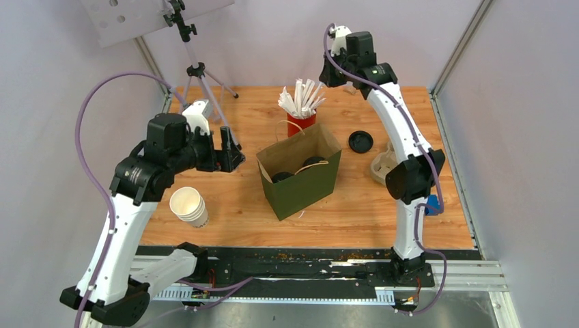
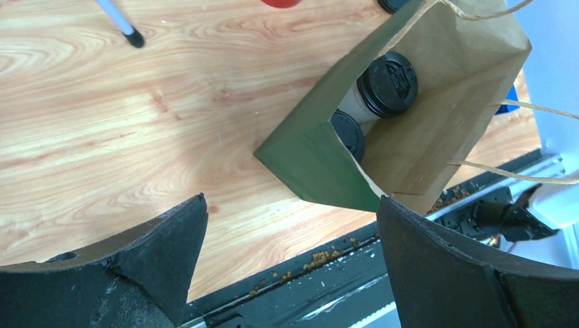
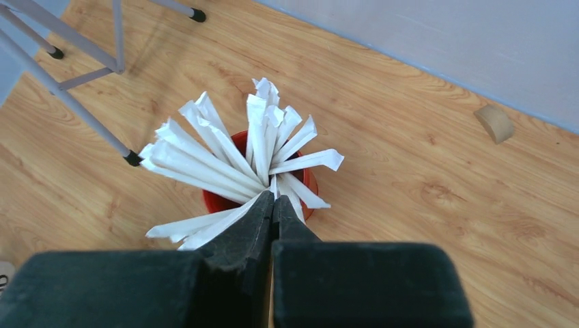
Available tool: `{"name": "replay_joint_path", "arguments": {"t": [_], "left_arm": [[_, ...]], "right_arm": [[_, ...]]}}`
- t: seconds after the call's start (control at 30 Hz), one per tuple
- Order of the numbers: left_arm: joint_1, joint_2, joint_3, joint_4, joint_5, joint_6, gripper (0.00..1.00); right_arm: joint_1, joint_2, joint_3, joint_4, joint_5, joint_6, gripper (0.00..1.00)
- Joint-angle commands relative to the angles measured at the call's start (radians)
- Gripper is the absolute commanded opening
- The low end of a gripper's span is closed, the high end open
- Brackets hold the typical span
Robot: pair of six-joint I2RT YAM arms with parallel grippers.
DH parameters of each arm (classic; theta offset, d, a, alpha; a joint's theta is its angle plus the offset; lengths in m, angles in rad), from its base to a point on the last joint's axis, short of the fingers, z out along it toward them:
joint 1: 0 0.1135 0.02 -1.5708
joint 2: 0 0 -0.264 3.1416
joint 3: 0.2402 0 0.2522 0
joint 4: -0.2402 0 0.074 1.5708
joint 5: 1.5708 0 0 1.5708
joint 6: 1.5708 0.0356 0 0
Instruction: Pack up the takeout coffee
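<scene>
The green paper bag (image 1: 300,181) stands at the middle of the wooden table (image 1: 437,225). In it, two white paper cups with round black plastic lids (image 2: 387,83) sit side by side. Just behind the bag is the red cup of white paper-wrapped sticks (image 1: 301,123), with my right gripper (image 3: 273,205) over it. A loose black plastic lid (image 1: 360,141) lies right of the bag. My left gripper (image 1: 231,152) is left of the bag, a stack of white paper cups (image 1: 188,206) front-left of it, and a grey metal tripod (image 1: 198,82) at the far left.
</scene>
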Motion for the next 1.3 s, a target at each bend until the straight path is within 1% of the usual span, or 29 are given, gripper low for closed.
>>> {"name": "replay_joint_path", "arguments": {"t": [0.0,0.13,0.23,0.4,0.57,0.63,0.77,0.87,1.0,1.2,1.27], "left_arm": [[0.004,-0.077,-0.043,0.083,-0.119,-0.019,1.0],[0.005,-0.085,-0.053,0.073,-0.145,-0.032,1.0],[0.004,-0.074,-0.035,0.056,-0.145,-0.019,1.0],[0.004,-0.055,-0.003,0.03,-0.187,-0.006,1.0],[0.005,-0.043,0.017,0.019,-0.207,0.011,1.0],[0.005,-0.045,0.013,0.034,-0.181,0.023,1.0],[0.004,-0.037,0.004,0.038,-0.167,0.025,1.0],[0.005,-0.031,0.005,0.034,-0.169,0.025,1.0],[0.004,-0.029,0.011,0.025,-0.17,0.021,1.0],[0.004,-0.035,0.014,0.0,-0.184,0.009,1.0],[0.005,-0.038,0.015,-0.002,-0.182,0.007,1.0]], "right_arm": [[0.008,-0.174,0.03,-0.012,-0.003,-0.011,0.0],[0.008,-0.29,-0.021,-0.001,0.011,0.0,0.0],[0.008,-0.382,-0.052,0.001,0.021,0.007,0.0],[0.008,-0.534,-0.125,-0.01,0.017,0.042,0.0],[0.008,-0.694,-0.201,-0.104,0.016,0.059,0.0],[0.008,-0.747,-0.201,-0.158,0.043,0.059,0.0],[0.008,-0.814,-0.182,-0.266,0.087,0.064,0.0],[0.008,-0.87,-0.248,-0.289,0.086,0.09,0.0],[0.008,-0.917,-0.321,-0.306,0.038,0.144,0.0],[0.008,-0.926,-0.398,-0.303,-0.071,0.189,0.0],[0.008,-0.931,-0.436,-0.277,-0.093,0.199,0.0]]}}
